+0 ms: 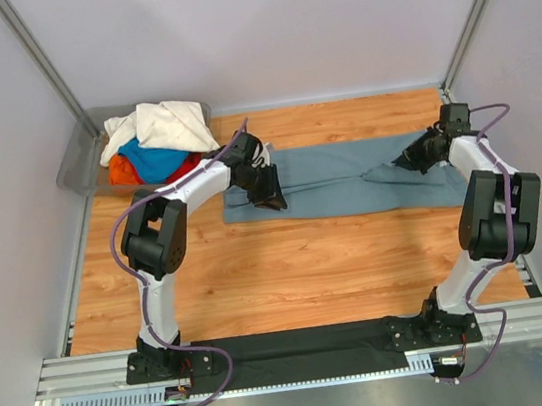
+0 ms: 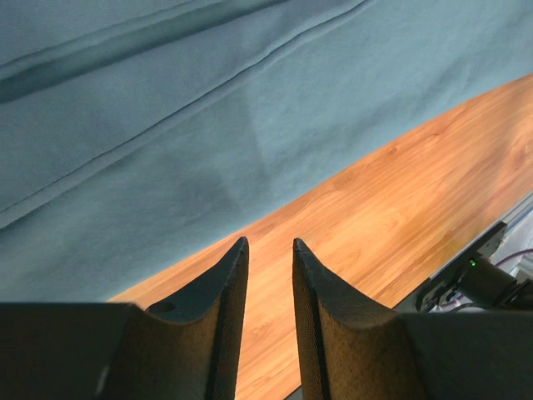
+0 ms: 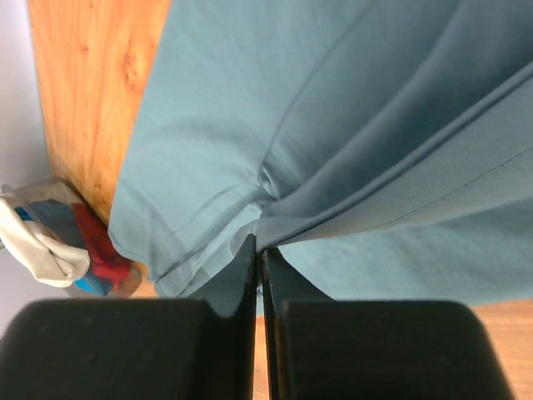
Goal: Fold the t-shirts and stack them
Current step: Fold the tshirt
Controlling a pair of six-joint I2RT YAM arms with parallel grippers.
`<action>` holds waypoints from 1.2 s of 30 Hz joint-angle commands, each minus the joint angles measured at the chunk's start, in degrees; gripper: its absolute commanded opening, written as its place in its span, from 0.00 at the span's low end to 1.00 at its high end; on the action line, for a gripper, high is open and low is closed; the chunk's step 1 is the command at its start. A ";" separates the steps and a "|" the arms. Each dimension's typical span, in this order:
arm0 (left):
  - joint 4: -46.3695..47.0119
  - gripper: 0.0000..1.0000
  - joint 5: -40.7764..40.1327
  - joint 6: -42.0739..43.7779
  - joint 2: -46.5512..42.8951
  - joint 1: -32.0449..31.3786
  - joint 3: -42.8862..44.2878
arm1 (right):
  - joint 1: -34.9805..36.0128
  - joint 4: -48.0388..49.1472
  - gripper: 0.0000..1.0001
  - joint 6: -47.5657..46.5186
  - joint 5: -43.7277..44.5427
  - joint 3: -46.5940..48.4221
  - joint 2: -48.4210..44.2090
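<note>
Folding the grey-blue shirt (image 1: 349,180) is in hand — right claw (image 3: 258,250) clamped shut on its cloth, left claw (image 2: 268,254) part-open and empty beside its near edge, which it likely must grip next.

Right hand (image 3: 258,250) is clamped tight, the two dark fingers pressed flat together and pinching a gathered fold of the slate grey-blue t-shirt (image 3: 333,125), with creases running out from the fingertips. The cloth fills nearly everything ahead of and to the right of the hand, its seams running in long lines, and bare wooden counter (image 3: 92,83) shows beyond the shirt's edge, ahead and to the left. Far to the left of the hand sits a bundle: a cream-white shirt (image 3: 37,246), a red-orange shirt (image 3: 100,254) and a bit of blue shirt (image 3: 52,218) bunched together.
</note>
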 commanded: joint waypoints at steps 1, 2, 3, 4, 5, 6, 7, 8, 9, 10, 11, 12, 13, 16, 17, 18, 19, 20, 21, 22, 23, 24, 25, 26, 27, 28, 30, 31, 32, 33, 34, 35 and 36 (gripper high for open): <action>1.26 0.35 1.53 0.82 -3.03 0.44 -0.07 | 0.38 1.84 0.00 -1.47 1.19 4.76 2.29; 1.35 0.35 1.53 0.82 -2.77 0.44 0.02 | 0.55 1.75 0.00 -1.82 1.37 5.55 3.42; 1.35 0.35 1.71 0.73 -2.68 0.44 0.11 | 0.64 1.75 0.00 -2.43 1.20 7.30 4.13; 1.35 0.35 1.71 0.65 -2.59 0.44 0.11 | 0.64 1.93 0.00 -2.70 1.02 8.10 4.75; 1.26 0.35 1.80 0.65 -2.42 0.44 0.20 | 0.81 2.28 0.00 -2.88 0.93 8.80 6.15; 1.35 0.35 1.89 0.65 -2.24 0.53 0.20 | 0.90 2.45 0.00 -3.31 1.02 9.77 6.77; 1.35 0.35 1.80 0.56 -2.24 0.53 0.20 | 0.90 2.46 0.00 -3.58 1.02 11.26 7.47; 1.44 0.35 1.89 0.56 -2.15 0.53 0.11 | 0.90 2.54 0.00 -3.58 0.93 12.23 8.87; 1.44 0.35 1.89 0.56 -2.15 0.53 0.11 | 0.99 2.54 0.00 -3.67 0.84 13.11 9.49; 1.53 0.35 1.89 0.47 -2.15 0.53 0.02 | 1.34 2.54 0.00 -3.84 0.84 14.86 10.20; 1.61 0.35 1.89 0.38 -2.06 0.53 -0.15 | 1.43 2.54 0.00 -3.76 0.76 15.83 11.59; 1.62 0.35 1.89 0.38 -2.06 0.53 -0.24 | 1.61 2.54 0.00 -3.76 0.67 16.54 12.13; 1.79 0.35 1.80 0.38 -1.89 0.62 -0.24 | 2.13 2.46 0.00 -3.85 0.75 18.20 12.83; 2.05 0.34 1.80 0.12 -1.45 0.71 -0.24 | 3.10 2.45 0.00 -4.11 0.84 20.32 15.12; 2.23 0.35 1.89 -0.06 -1.36 0.80 -0.33 | 3.36 2.37 0.00 -4.55 0.84 21.54 16.17; 2.32 0.35 1.89 -0.23 -1.27 0.80 -0.33 | 3.63 2.28 0.00 -4.72 0.67 21.99 16.61; 2.58 0.35 1.97 -0.23 -1.10 0.80 -0.24 | 4.24 1.58 0.00 -4.99 0.41 22.95 17.66; 2.58 0.34 1.97 -0.32 -1.10 0.80 -0.33 | 4.51 1.14 0.01 -5.08 0.23 23.14 18.11; 2.76 0.35 2.06 -0.49 -0.92 0.80 -0.24 | 4.77 0.96 0.01 -5.42 -1.16 23.22 18.46; 3.02 0.35 1.97 -0.58 -0.75 0.80 -0.33 | 5.03 0.53 0.03 -5.78 -1.79 23.05 18.64; 3.20 0.35 2.06 -0.67 -0.66 0.80 -0.24 | 5.56 0.09 0.15 -6.21 -1.97 22.96 18.55; 3.28 0.35 2.06 -0.67 -0.48 0.80 -0.07 | 5.56 -0.53 0.23 -7.26 -1.97 22.70 18.55; 3.29 0.35 2.15 -0.76 -0.13 0.80 0.20 | 5.30 -2.27 0.32 -8.06 -1.88 22.87 18.03; 3.29 0.35 2.41 -0.76 0.22 0.80 0.89 | 5.04 -3.16 0.45 -9.11 -1.45 23.05 17.50; 3.20 0.35 2.41 -0.76 0.48 0.71 1.34 | 4.60 -4.04 0.49 -11.29 -0.49 24.01 16.89; 3.11 0.35 2.41 -0.76 0.83 0.71 1.86 | 3.90 -6.57 0.52 -13.14 0.39 24.89 16.19; 2.85 0.35 2.94 -0.76 1.10 0.62 2.92 | 2.93 -10.10 0.59 -17.53 3.81 27.35 14.25; 2.93 0.35 3.38 -0.76 0.84 0.45 3.10 | 1.62 -12.11 0.60 -18.60 4.87 28.40 12.51; 2.67 0.35 3.64 -0.67 0.75 0.36 3.19 | 0.82 -12.74 0.64 -19.57 6.28 28.59 11.88; 2.76 0.35 3.73 -0.50 0.49 0.18 3.10 | -0.05 -13.18 0.64 -20.45 6.64 28.67 11.26; 2.84 0.35 3.82 -0.32 -0.04 -0.08 3.01 | -2.24 -13.97 0.65 -21.07 6.82 29.20 11.34; 3.45 0.35 4.08 0.03 -0.13 -0.17 2.92 | -3.48 -14.50 0.65 -21.07 6.73 29.64 11.69; 3.81 0.36 4.34 0.20 -0.04 -0.34 3.18 | -4.53 -14.94 0.64 -21.07 5.77 30.25 12.22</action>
